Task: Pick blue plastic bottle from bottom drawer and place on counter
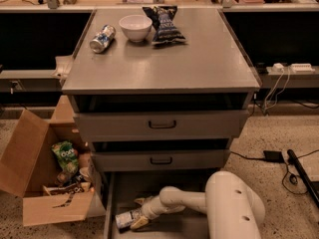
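The blue plastic bottle (125, 219) lies on its side at the front left of the open bottom drawer (188, 228). My white arm reaches down and left into that drawer. My gripper (139, 212) sits at the bottle's right end, with one pale fingertip (138, 223) in front of the bottle and another behind it. Whether the gripper grips the bottle does not show. The counter (199, 59) is the grey cabinet top above the two black-handled drawers.
Along the back of the counter, from the left to the middle, lie a silver-blue can (102, 38), a white bowl (135, 27) and a dark snack bag (164, 25). An open cardboard box (40, 173) with packets stands on the floor at the left. Cables and a power strip (291, 67) lie at the right.
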You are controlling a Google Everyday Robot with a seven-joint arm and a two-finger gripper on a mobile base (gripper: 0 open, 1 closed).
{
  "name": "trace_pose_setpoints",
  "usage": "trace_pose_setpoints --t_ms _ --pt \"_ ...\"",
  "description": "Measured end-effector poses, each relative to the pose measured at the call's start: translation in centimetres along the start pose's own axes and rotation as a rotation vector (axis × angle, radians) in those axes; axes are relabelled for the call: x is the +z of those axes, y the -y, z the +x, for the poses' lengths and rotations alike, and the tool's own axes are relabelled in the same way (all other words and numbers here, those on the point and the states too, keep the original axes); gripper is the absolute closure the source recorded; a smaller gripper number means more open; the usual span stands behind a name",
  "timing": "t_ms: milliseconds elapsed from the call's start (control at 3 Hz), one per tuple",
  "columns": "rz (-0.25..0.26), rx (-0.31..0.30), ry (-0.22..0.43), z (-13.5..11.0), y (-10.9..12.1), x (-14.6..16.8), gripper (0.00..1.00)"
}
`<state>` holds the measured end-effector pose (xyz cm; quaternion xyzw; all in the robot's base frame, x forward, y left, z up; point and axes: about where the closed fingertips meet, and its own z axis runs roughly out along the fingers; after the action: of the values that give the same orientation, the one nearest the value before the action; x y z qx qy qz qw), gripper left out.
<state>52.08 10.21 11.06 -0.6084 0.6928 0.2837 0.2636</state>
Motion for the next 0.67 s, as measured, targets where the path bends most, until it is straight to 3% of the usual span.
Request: trace_pose_setpoints --t_ms 333,667 --pt "0.014 0.001 -0.003 0.0 0.3 -0.2 0.46" --pt "0.120 -0.068 0.025 -2.9 1.6 -4.8 0.77"
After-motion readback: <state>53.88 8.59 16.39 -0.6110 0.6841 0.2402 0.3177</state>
